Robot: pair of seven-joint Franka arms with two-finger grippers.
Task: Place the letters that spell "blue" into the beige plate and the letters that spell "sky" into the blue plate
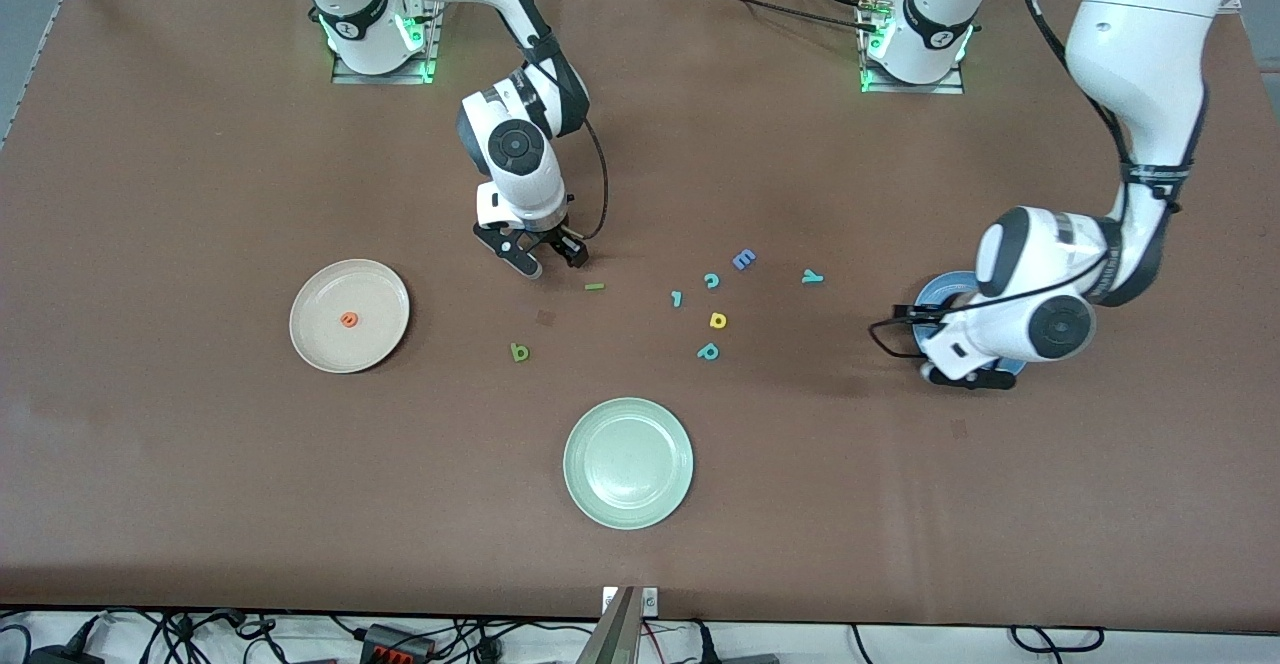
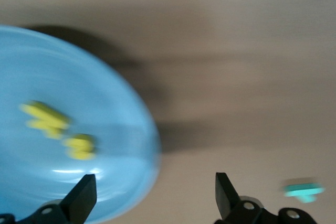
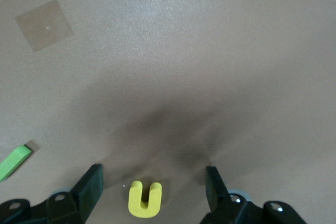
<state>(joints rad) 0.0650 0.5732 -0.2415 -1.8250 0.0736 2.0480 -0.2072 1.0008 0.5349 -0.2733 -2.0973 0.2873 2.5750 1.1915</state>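
Hovering low over the brown table (image 1: 200,144), my right gripper (image 1: 545,259) has its fingers (image 3: 89,184) spread apart, with the yellow u (image 3: 145,199) lying on the table between them, not touched by either one. Just beside it, toward the left arm's end of the table, lies the thin green l (image 1: 594,286), which also shows at the edge of my right wrist view. The green b (image 1: 519,351) sits on the table nearer to the front camera than the l.

The orange e (image 1: 349,320) already lies in the beige plate (image 1: 320,344), which stands toward the right arm's end of the table.

My left gripper (image 2: 152,195) hangs over the rim of the blue plate (image 2: 31,192), fingers wide apart and holding nothing. Two yellow letters (image 2: 58,129) lie in that plate; they are too smeared for me to read their shapes. The teal y (image 1: 812,277) lies on the table between the blue plate and the loose cluster of letters in the middle.

That cluster holds a blue m (image 1: 743,260), a teal c (image 1: 711,280), a small teal letter (image 1: 677,298), a small yellow letter (image 1: 717,320) and a teal p (image 1: 708,351). The pale green plate (image 1: 628,462) stands nearest the front camera.
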